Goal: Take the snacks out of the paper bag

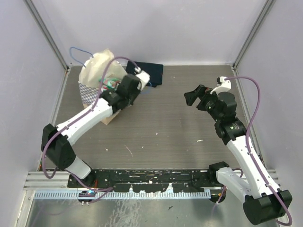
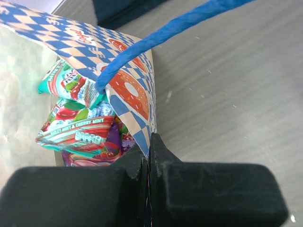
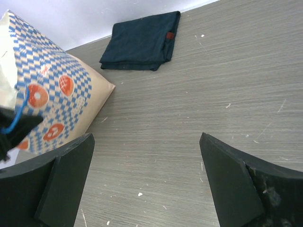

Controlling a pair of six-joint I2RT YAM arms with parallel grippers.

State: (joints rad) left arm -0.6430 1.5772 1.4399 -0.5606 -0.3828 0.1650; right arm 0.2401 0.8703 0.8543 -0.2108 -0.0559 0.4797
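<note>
The paper bag (image 1: 96, 74), blue-and-white checkered with orange marks, lies tilted at the far left with its cream mouth open. My left gripper (image 1: 129, 89) is shut on the bag's side wall; in the left wrist view the jaws (image 2: 149, 144) pinch the checkered paper edge (image 2: 132, 90). Inside the bag I see snacks: a teal pouch (image 2: 66, 84), a red-and-green pouch (image 2: 78, 130) and a purple one (image 2: 114, 138). A blue cord handle (image 2: 161, 33) arches outward from the rim. My right gripper (image 1: 194, 97) is open and empty above bare table right of the bag (image 3: 52, 94), its jaws wide apart (image 3: 147, 139).
A dark navy folded cloth (image 1: 150, 73) lies at the back just right of the bag, also in the right wrist view (image 3: 142, 42). Metal frame posts and white walls close the left, back and right sides. The second blue handle (image 1: 77, 52) sticks out at the back left.
</note>
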